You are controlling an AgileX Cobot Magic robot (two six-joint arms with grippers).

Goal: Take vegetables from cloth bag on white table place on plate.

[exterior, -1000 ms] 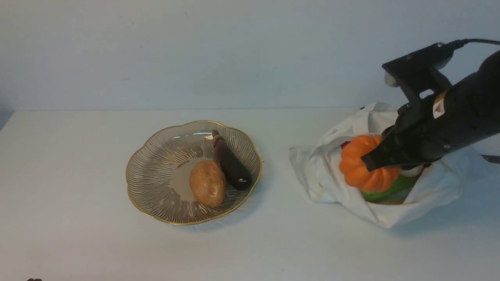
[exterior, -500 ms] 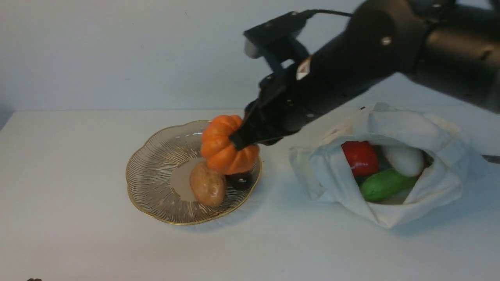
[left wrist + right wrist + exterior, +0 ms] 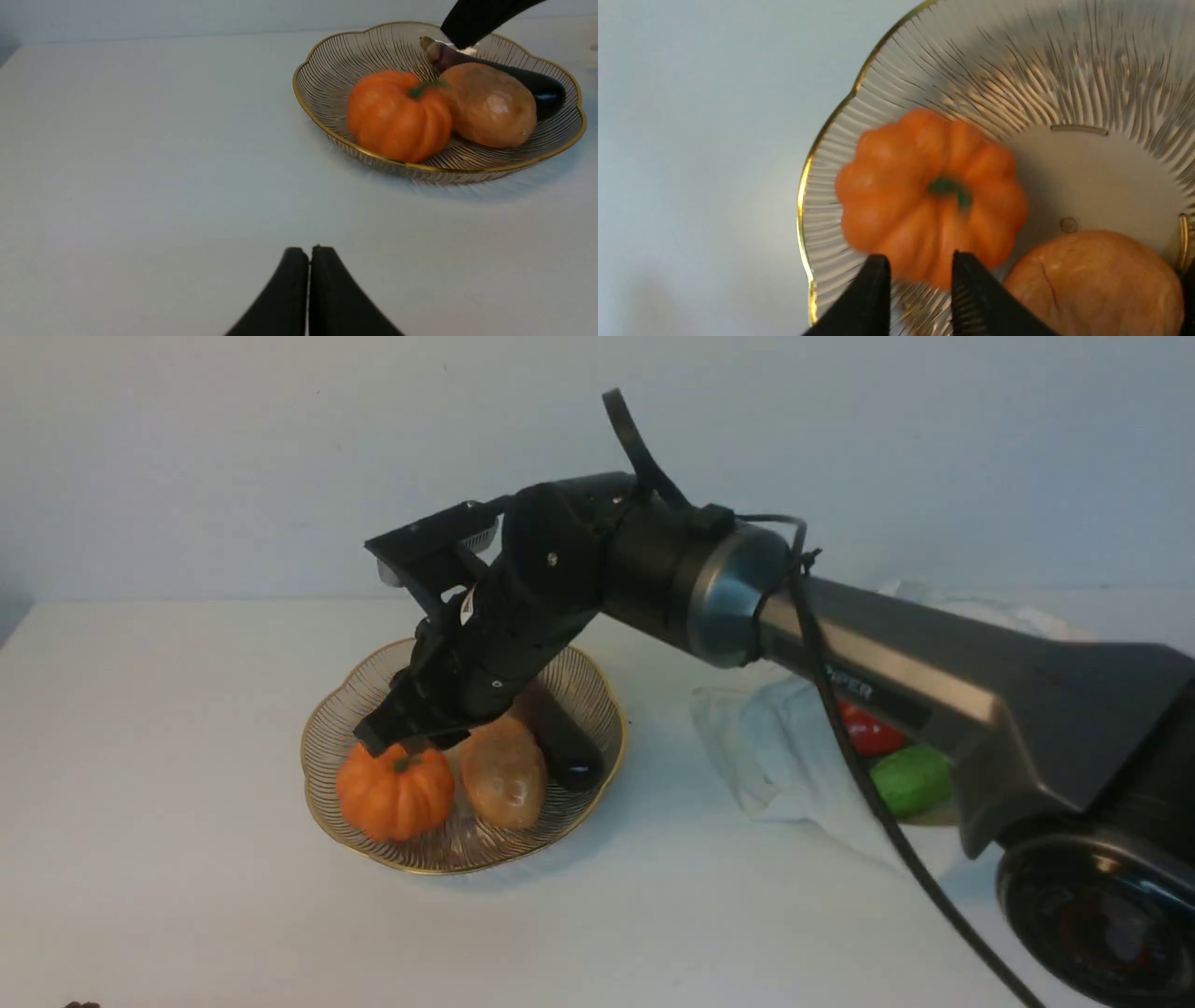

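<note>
The orange pumpkin (image 3: pixel 395 793) (image 3: pixel 397 116) (image 3: pixel 924 186) sits stem-up in the plate (image 3: pixel 597 700) (image 3: pixel 327 60) (image 3: pixel 852 93), at its front left. My right gripper (image 3: pixel 383 742) (image 3: pixel 920 261) hangs just above it, open, with a gap between the fingers and nothing in them. The cloth bag (image 3: pixel 775 756) lies to the right on the white table (image 3: pixel 187 896), largely hidden by my right arm. A red tomato (image 3: pixel 868 733) and a green cucumber (image 3: pixel 910 779) show inside it. In the left wrist view my left gripper (image 3: pixel 309 254) is shut over bare table, short of the plate.
A brown potato (image 3: pixel 504 770) (image 3: pixel 488 105) and a dark eggplant (image 3: pixel 565 742) (image 3: pixel 537 86) lie in the plate beside the pumpkin. My right arm spans from the front right corner across the bag to the plate.
My right arm lifted the pumpkin out of the bag, carried it left to the plate and let go of it; the fingers have parted.
</note>
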